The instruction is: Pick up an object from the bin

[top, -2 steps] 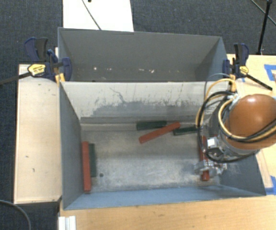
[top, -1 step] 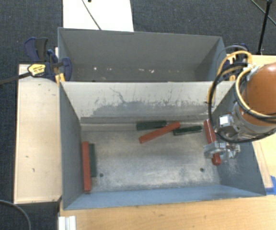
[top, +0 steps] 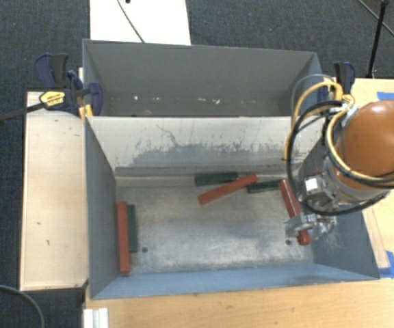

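Several loose sticks lie in the grey bin (top: pixel 183 142), and none of them is clearly lifted yet, so the pick looks at most begun. The arm (top: pixel 378 139) reaches in from the right and hangs low over the right end of the bin floor. Against the left wall a long red stick (top: pixel 122 241) and a dark green stick (top: pixel 133 227) lie side by side, well apart from the arm. Toward the far wall a slanted red stick (top: pixel 226 189) crosses a far green stick (top: pixel 214 179), with a short green piece (top: pixel 264 186) just to their right. Nearest the arm is a right-hand red stick (top: pixel 289 198), running near to far just left of the claw (top: pixel 310 227). A small red bit (top: pixel 304 238) shows at the claw's tip; whether it is gripped or merely lies under it I cannot tell, nor how wide the claw stands. By my reading, closing, lifting and clearing the bin are all left to do.
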Controlling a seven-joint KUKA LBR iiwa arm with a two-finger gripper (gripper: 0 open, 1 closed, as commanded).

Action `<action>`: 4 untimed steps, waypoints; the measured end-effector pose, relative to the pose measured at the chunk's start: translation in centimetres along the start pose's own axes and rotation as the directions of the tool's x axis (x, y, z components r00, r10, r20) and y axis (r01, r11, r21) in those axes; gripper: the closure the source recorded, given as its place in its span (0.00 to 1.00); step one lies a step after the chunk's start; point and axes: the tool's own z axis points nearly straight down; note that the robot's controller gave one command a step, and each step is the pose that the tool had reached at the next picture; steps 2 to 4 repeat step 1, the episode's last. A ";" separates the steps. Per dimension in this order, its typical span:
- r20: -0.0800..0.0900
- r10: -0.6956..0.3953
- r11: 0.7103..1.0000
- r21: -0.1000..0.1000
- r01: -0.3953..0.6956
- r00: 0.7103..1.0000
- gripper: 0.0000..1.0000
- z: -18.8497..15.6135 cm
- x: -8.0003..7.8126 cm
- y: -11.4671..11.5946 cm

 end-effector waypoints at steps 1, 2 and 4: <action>0.003 -0.073 0.997 0.014 0.073 0.997 1.00 -10.7 -8.3 -1.1; 0.003 -0.073 0.997 0.014 0.073 0.997 1.00 -10.7 -8.3 -1.1; 0.003 -0.073 0.997 0.014 0.073 0.997 1.00 -10.7 -8.3 -1.1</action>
